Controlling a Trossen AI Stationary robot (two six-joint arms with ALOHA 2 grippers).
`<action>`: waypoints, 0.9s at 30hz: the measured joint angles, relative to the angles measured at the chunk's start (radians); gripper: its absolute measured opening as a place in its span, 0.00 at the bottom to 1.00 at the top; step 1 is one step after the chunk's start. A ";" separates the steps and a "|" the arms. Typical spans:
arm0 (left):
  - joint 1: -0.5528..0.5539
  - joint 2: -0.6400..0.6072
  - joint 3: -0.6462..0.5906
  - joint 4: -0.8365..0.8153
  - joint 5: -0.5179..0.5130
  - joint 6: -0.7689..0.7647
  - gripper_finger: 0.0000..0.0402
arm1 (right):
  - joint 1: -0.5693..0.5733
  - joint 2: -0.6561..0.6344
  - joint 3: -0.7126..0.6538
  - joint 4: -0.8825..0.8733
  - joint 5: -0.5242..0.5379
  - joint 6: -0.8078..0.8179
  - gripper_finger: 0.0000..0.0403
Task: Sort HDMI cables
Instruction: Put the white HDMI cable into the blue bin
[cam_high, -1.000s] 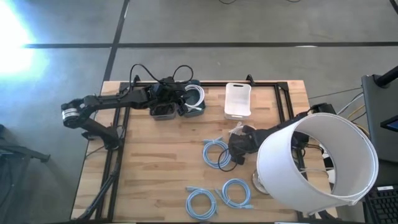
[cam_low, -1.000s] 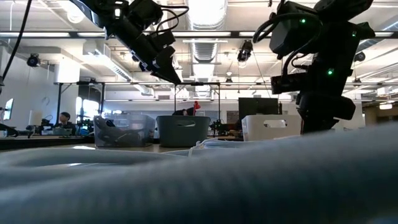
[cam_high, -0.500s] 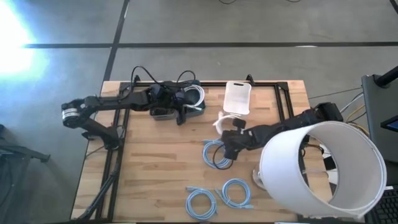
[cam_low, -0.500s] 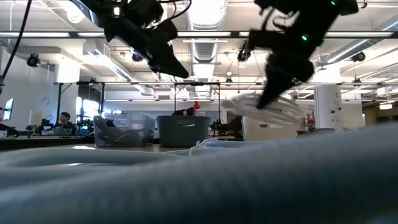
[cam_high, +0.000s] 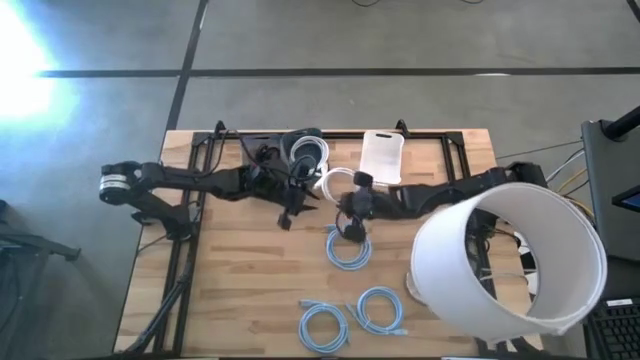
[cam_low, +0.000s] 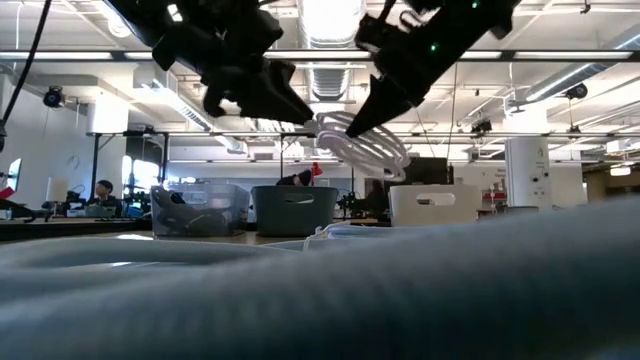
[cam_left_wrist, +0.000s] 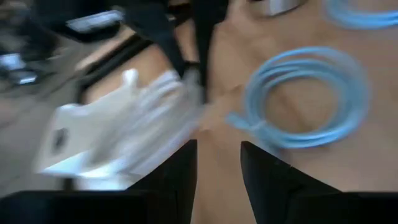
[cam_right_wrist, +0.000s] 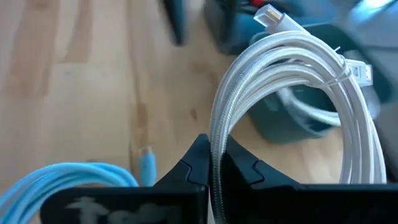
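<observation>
Wooden table (cam_high: 240, 270) with three light blue cable coils (cam_high: 347, 247), white bin (cam_high: 382, 158), dark bin (cam_high: 300, 140).

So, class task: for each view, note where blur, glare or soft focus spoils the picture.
High view: glare whitens the floor's left top corner. Low view: a soft, unfocused mass fills the lower half, ceiling lights flare. Left wrist view: the white cable is smeared, the blue coil soft. Right wrist view: white cable sharp in the right gripper, background blurred.

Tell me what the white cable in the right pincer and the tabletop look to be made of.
The white coiled cable in the right pincer looks sheathed in matte woven braid; its strands show a fine crosshatch. The pale wooden tabletop looks like jointed planks: grain and seams run along it.
</observation>
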 joint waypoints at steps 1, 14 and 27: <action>-0.005 0.000 0.000 0.020 -0.042 0.006 0.31 | -0.017 0.000 -0.001 -0.001 -0.050 -0.006 0.03; -0.010 0.007 0.001 0.112 -0.036 0.118 0.31 | -0.105 0.000 -0.003 0.018 -0.165 -0.068 0.03; -0.010 0.154 0.004 0.218 -0.099 0.209 0.31 | -0.109 0.004 -0.007 0.030 -0.238 -0.105 0.05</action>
